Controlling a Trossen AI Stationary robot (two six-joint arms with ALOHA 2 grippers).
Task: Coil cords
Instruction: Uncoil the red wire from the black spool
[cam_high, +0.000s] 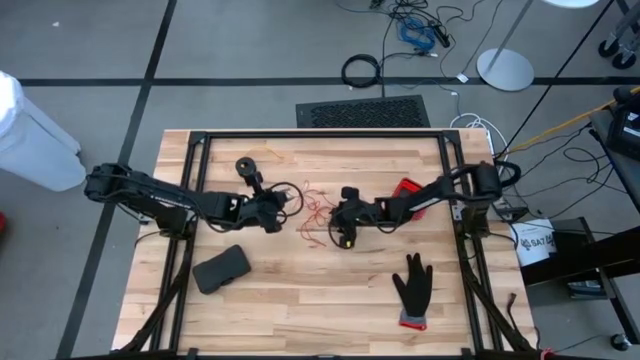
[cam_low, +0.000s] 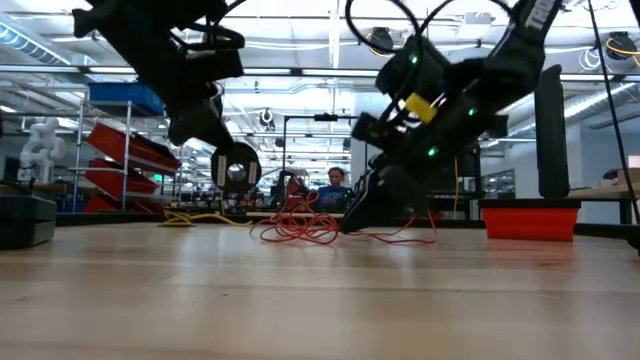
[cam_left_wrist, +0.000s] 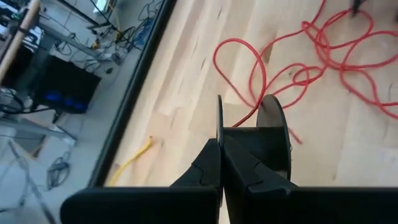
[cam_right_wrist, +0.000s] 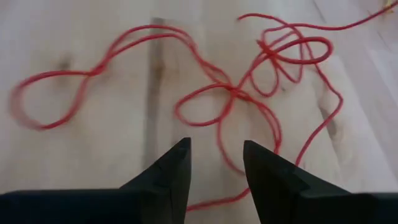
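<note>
Red cord (cam_high: 318, 212) lies in loose tangled loops on the wooden table (cam_high: 300, 300) near its middle, between the two grippers; one strand runs to a small black spool (cam_left_wrist: 273, 134) clamped by its flange between the closed fingers of the left gripper (cam_left_wrist: 221, 158), just beside the tangle. Right gripper (cam_right_wrist: 214, 163) hangs low over the loops on the tangle's other side with fingers parted, gripping nothing. Yellow-tan cord (cam_low: 195, 217) lies on the table behind the left gripper in the low view; a second black spool (cam_high: 245, 165) stands farther back.
</note>
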